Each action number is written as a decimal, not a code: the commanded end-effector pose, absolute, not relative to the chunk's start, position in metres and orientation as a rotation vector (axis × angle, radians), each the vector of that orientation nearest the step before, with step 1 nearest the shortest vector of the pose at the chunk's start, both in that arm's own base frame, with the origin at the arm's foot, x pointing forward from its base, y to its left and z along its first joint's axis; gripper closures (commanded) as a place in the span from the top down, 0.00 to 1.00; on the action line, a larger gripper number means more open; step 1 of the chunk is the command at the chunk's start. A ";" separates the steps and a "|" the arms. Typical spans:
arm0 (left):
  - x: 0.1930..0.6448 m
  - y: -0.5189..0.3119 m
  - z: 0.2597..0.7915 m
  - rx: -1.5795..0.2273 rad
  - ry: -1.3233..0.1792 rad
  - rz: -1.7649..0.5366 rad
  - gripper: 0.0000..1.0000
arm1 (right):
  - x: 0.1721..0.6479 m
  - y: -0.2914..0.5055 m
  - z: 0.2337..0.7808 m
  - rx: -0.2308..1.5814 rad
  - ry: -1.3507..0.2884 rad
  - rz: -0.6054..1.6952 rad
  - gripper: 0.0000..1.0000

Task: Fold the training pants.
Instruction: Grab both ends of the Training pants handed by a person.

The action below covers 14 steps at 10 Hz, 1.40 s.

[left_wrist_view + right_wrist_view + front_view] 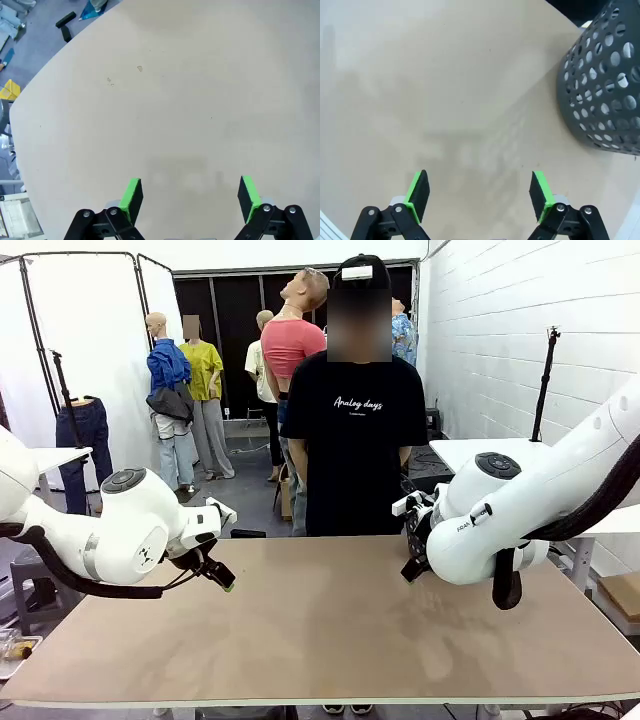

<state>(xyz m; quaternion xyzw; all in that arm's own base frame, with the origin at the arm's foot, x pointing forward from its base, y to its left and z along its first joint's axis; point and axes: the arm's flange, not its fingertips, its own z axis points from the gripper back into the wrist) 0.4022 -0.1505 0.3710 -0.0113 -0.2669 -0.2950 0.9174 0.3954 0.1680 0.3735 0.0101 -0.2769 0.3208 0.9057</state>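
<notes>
Where the training pants lie cannot be told. Left end effector (190, 194): green-padded fingers spread wide, holding nothing, poised above the table (320, 630) towards its left side. Right end effector (480, 193): likewise spread and empty, above the table's far right part, near a dark perforated basket (600, 90) standing on the table. A person (355, 360) stands at the far edge in a black T-shirt (355, 470) reading "Analog days".
</notes>
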 end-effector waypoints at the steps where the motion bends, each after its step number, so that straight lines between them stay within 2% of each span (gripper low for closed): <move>1: 0.402 -0.151 0.371 -0.023 -0.549 -0.607 1.00 | 0.395 0.168 0.373 0.021 -0.572 0.663 1.00; 14: 0.402 -0.151 0.371 -0.023 -0.549 -0.608 1.00 | 0.395 0.168 0.373 0.020 -0.572 0.663 1.00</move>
